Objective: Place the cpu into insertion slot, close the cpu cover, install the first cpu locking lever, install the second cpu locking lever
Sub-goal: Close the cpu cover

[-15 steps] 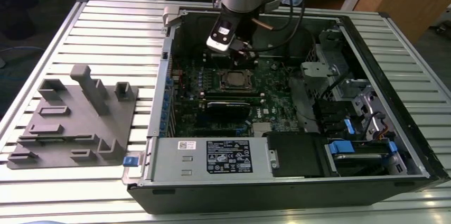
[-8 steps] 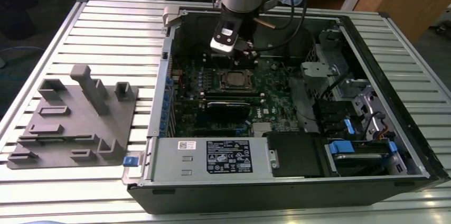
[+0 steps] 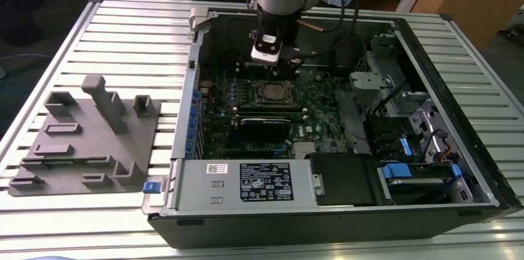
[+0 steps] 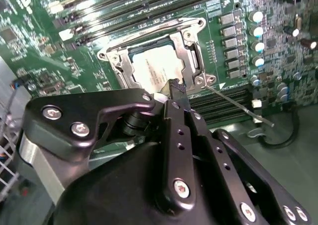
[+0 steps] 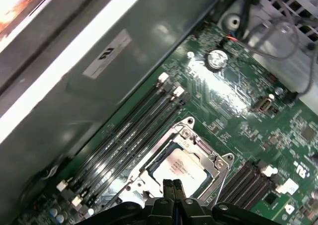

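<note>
Arm vertical, reaching down into the open computer case (image 3: 327, 226). Gripper (image 5: 172, 183) clenched, empty, just above the cpu (image 5: 186, 166). Cpu seated in insertion slot (image 3: 275, 94), cpu cover (image 4: 190, 46) lying over it. Case mid-worktop (image 3: 123, 33); grey fixture tray (image 3: 82, 149) near the exterior view's left edge.

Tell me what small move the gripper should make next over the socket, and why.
Probably shift the shut gripper toward the loose locking lever and press it down. The cpu lies under the cpu cover, which looks closed, while that thin lever juts out from the socket's corner, apparently unlatched.
</note>
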`<state>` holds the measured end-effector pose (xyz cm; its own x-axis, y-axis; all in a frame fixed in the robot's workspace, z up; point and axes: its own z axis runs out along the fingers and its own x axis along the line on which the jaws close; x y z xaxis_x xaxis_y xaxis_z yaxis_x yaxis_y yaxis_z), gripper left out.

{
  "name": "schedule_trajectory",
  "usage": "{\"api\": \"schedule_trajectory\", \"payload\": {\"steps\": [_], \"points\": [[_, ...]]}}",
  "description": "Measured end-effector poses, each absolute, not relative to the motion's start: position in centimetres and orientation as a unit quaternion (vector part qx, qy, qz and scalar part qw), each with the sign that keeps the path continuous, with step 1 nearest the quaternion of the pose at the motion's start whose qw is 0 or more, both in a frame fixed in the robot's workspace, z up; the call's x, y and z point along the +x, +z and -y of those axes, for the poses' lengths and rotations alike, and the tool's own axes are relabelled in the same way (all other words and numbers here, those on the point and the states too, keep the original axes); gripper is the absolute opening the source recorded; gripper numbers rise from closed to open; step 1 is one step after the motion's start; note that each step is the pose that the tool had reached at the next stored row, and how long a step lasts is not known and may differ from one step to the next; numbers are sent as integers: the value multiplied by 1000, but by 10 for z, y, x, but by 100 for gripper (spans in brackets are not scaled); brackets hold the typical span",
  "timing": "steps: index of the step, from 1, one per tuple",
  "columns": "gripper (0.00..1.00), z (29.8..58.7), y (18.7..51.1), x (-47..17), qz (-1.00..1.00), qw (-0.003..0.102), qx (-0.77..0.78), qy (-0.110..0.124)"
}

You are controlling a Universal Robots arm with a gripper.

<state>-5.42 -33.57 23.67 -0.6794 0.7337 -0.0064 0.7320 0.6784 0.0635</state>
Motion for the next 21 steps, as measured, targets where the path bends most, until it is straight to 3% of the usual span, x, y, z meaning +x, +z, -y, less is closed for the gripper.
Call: {"api": "schedule_trajectory", "payload": {"steps": [21], "points": [[11, 336, 236, -54, -941, 14, 338, 29]]}}
